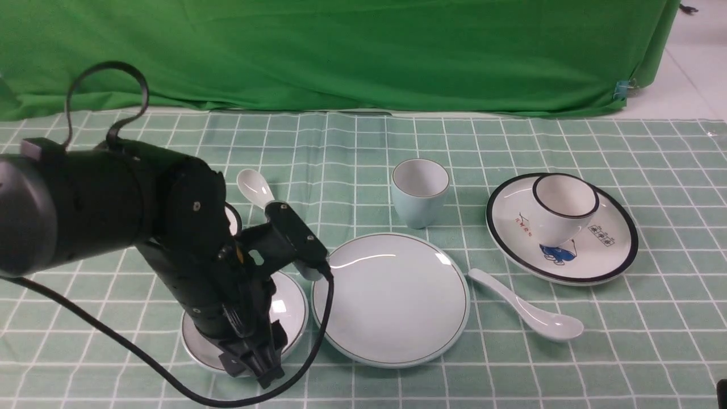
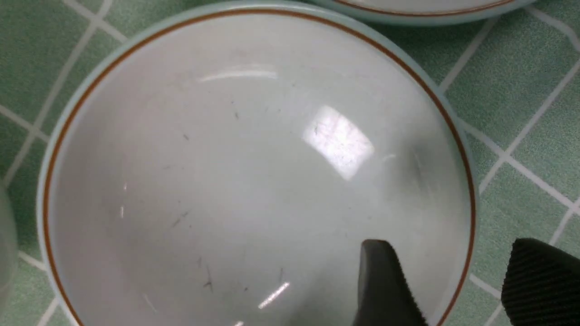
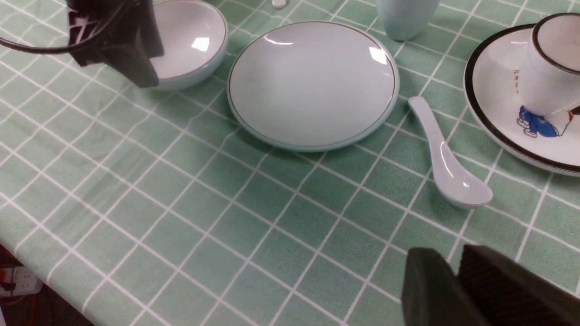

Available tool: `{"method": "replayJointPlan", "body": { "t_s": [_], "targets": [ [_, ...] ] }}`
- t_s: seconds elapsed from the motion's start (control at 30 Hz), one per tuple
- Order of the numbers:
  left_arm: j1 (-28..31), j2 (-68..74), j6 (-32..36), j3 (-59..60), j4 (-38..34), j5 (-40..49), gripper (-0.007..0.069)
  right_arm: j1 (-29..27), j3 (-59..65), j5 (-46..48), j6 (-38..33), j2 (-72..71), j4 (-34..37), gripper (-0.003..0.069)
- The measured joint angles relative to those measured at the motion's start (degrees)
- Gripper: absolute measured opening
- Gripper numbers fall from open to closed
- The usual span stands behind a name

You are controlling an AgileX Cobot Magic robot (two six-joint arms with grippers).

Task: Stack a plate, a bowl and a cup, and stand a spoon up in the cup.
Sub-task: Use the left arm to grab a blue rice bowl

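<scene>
1. Left claw (image 1: 258, 369): mine, black, released. In the left wrist view, one ribbed finger (image 2: 385, 285) sits inside the pale blue-green ceramic bowl with whitish inside and thin dark rim line (image 2: 226, 181). The other finger sits outside its wall, with the rim between them and a clear gap.
2. Right claw (image 3: 457, 290): mine, black, nearly closed, pads slightly apart above the green checked tablecloth (image 1: 363, 147), on the near right of the plate.
3. Round pale blue-green ceramic plate with thin dark rim line (image 1: 392, 298): lies flat and bears nothing.
4. Bowl: just left of the plate, mouth up.
5. Small pale blue-green handleless cup (image 1: 420, 190): just beyond the plate, upright, mouth up.
6. Plain white ceramic soup spoon (image 1: 528, 309): just right of the plate. Its long axis runs diagonally, handle tip toward the plate, scoop away and nearer me, hollow up.
7. White black-rimmed plate (image 1: 596, 258): farther right of the plate. It has a blue drawing and small red and dark printed characters, too small to read. It carries an upright black-rimmed white cup (image 1: 562, 213).
</scene>
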Motion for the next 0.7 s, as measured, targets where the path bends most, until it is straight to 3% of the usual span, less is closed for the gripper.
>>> {"method": "replayJointPlan", "body": {
  "t_s": [0.17,0.23,0.4,0.57,0.7],
  "targets": [
    [0.0,3.3,0.5,0.0,0.4,-4.5,0.0376,0.0,0.0,-0.9,0.0,0.0,-0.2,0.0142],
    [0.0,4.2,0.7,0.0,0.3,-5.2,0.0328,0.0,0.0,-1.3,0.0,0.0,-0.2,0.0142],
    [0.0,5.0,0.7,-0.1,-1.7,-4.6,0.0104,0.0,0.0,-1.5,0.0,0.1,-0.2,0.0143],
    [-0.3,3.1,-0.6,-0.5,-2.0,-3.1,0.0061,0.0,0.0,-1.5,0.0,0.1,-0.5,0.0143],
    [-5.4,-4.2,-8.5,-0.3,3.4,-1.5,0.0027,0.0,0.0,-1.9,0.0,0.1,-1.1,0.0143]
  ]
}}
